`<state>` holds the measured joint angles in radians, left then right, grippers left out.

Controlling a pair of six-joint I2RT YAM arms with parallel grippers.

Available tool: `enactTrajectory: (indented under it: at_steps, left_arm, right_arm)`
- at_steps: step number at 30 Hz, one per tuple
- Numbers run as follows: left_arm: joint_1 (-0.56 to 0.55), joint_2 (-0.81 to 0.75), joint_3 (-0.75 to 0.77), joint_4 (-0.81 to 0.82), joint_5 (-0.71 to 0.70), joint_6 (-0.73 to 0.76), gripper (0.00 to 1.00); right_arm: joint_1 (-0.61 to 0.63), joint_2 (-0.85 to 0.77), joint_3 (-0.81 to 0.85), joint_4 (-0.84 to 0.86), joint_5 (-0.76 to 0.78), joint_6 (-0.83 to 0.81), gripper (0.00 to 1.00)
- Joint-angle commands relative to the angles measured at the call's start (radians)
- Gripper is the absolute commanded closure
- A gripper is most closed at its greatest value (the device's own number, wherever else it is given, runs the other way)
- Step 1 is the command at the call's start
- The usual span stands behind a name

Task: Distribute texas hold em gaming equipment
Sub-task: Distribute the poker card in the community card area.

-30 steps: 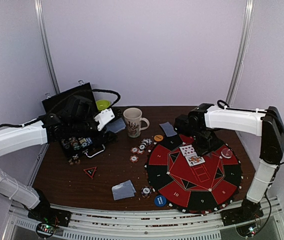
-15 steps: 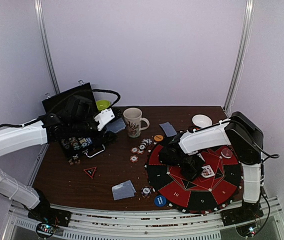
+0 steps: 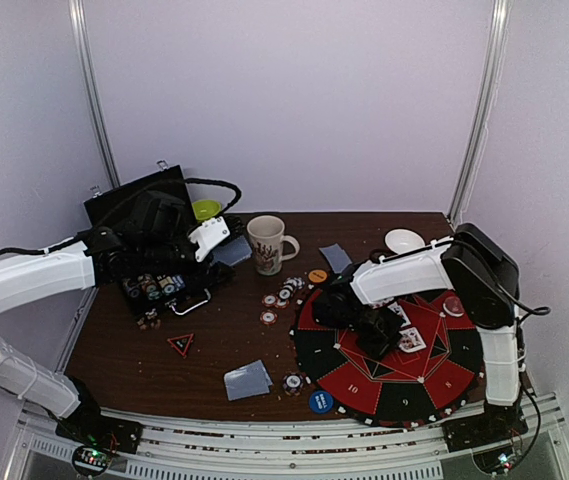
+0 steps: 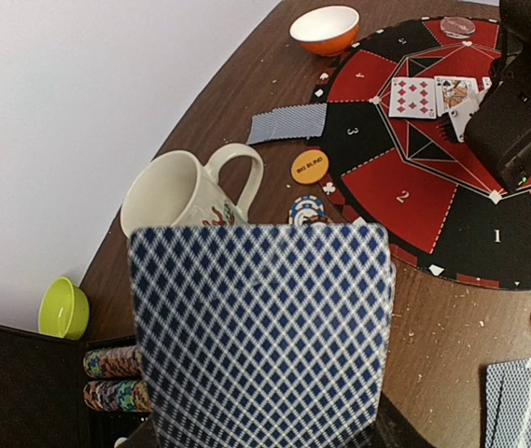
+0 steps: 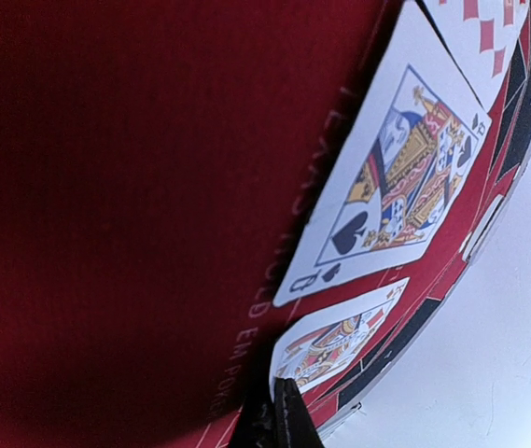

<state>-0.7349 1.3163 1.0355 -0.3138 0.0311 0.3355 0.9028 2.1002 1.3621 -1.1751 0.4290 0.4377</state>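
Note:
My left gripper (image 3: pixel 210 240) is shut on a deck of blue diamond-backed playing cards (image 4: pixel 260 327) that fills the left wrist view and hides the fingers. It hangs over the black chip case (image 3: pixel 159 285). My right gripper (image 3: pixel 379 330) is low over the round red-and-black poker mat (image 3: pixel 364 385). It is shut (image 5: pixel 279 415) on the corner of a red face card (image 5: pixel 340 341), next to a queen of spades (image 5: pixel 396 177). Face-up cards (image 3: pixel 411 340) lie on the mat. Striped chips (image 3: pixel 279 297) lie left of the mat. An orange disc (image 3: pixel 317 276), a blue disc (image 3: pixel 321 402) and a clear disc (image 3: pixel 454 305) lie around it.
A white patterned mug (image 3: pixel 266 243) stands mid-table. Face-down cards lie near the front (image 3: pixel 247 380) and behind the mat (image 3: pixel 336 258). A green bowl (image 3: pixel 205 209) sits behind the case. A white and orange bowl (image 3: pixel 404 241) sits at the back right. A black triangle (image 3: pixel 180 344) lies front left.
My right arm swung from the mat's far side down to its middle and brought another face-up card beside those already laid. The left arm has not moved.

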Motion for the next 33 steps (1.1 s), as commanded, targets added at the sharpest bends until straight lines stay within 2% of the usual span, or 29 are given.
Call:
enactTrajectory:
  at_steps: [1, 16, 21, 28, 33]
  left_arm:
    - [-0.004, -0.02, -0.009, 0.053, -0.003, 0.008, 0.48]
    - [-0.004, -0.023, -0.006, 0.054, 0.002, 0.007, 0.48]
    - [-0.003, -0.026, -0.006, 0.053, 0.002, 0.007, 0.48]
    - [-0.004, -0.026, -0.005, 0.053, 0.003, 0.007, 0.48]
    - [-0.003, -0.028, -0.007, 0.054, 0.001, 0.007, 0.48]
  right_arm:
    - [-0.003, 0.03, 0.036, 0.082, -0.011, -0.011, 1.0]
    - [-0.008, 0.029, 0.029, 0.056, -0.016, -0.004, 0.99]
    - [-0.008, 0.028, 0.049, 0.053, -0.047, -0.001, 0.81]
    - [-0.004, 0.0, 0.081, 0.086, -0.158, 0.003, 0.75]
    - [-0.004, -0.034, 0.129, 0.092, -0.233, 0.0, 0.66]
